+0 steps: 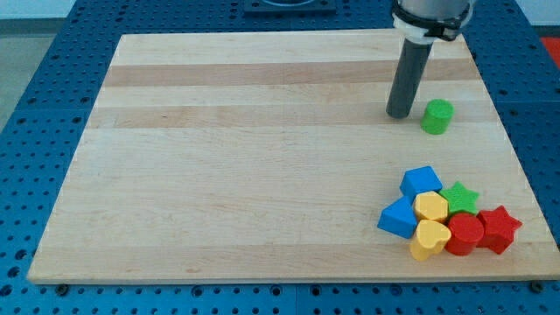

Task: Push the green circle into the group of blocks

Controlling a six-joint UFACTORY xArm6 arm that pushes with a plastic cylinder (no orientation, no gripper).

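Observation:
The green circle [437, 115] stands alone on the wooden board near the view's upper right. My tip [402, 114] is on the board just to the circle's left, with a small gap between them. The group of blocks sits at the view's lower right: a blue block [421, 181], a blue triangle-like block [399, 217], a yellow block [430, 206], a yellow heart [429, 239], a green star [459, 197], a red block [465, 234] and a red star [499, 228]. The group lies well below the green circle.
The wooden board [262, 157] lies on a blue perforated table [35, 105]. The board's right edge is close to the green circle and the group. The arm's body [430, 16] shows at the view's top right.

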